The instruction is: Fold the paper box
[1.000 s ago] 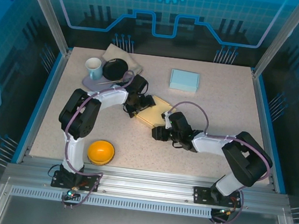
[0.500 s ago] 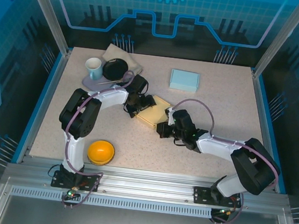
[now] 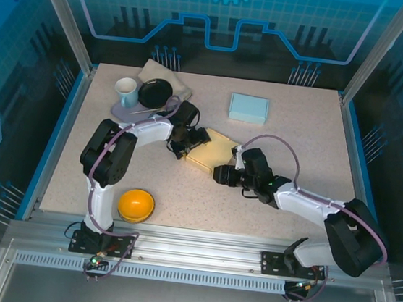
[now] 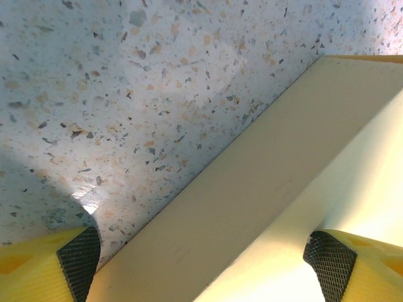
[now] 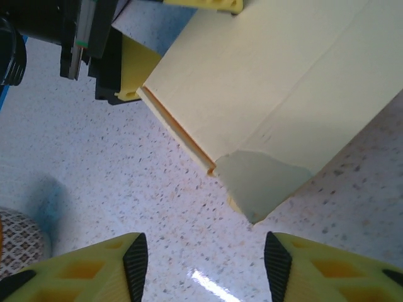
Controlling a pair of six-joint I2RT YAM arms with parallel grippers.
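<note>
Setting: a speckled table [image 3: 296, 147] seen from above, with 2 robot arms reaching in from its near edge toward the middle.

Paper box: the pale yellow paper box [image 3: 212, 151] is low and rectangular. It lies flat at an angle in the middle of the table, between the 2 hands.

Left hand: the left hand [image 3: 190, 144] is at the box's left end and released, fingers spread wide. In the left wrist view the fingers straddle the box's edge. 1 black pad [image 4: 79, 261] hangs over the table just beside the box's side wall, and the other is over the box's top.

Right hand: the right hand [image 5: 206, 264] is released, its 2 fingers apart with bare table between them. The box's near corner lies just ahead of the fingertips, apart from them.

Box corner: a greyish patch [image 5: 261, 179] covers the corner nearest the right hand.

Far right of the table: a light blue box [image 3: 248, 108], well apart from the paper box.

Far left of the table: a pale mug [image 3: 127, 91] just beside a black dish [image 3: 155, 92], with a beige cloth [image 3: 168, 74] behind them.

Near left of the table: an orange bowl [image 3: 136, 205] beside the left arm's base.
</note>
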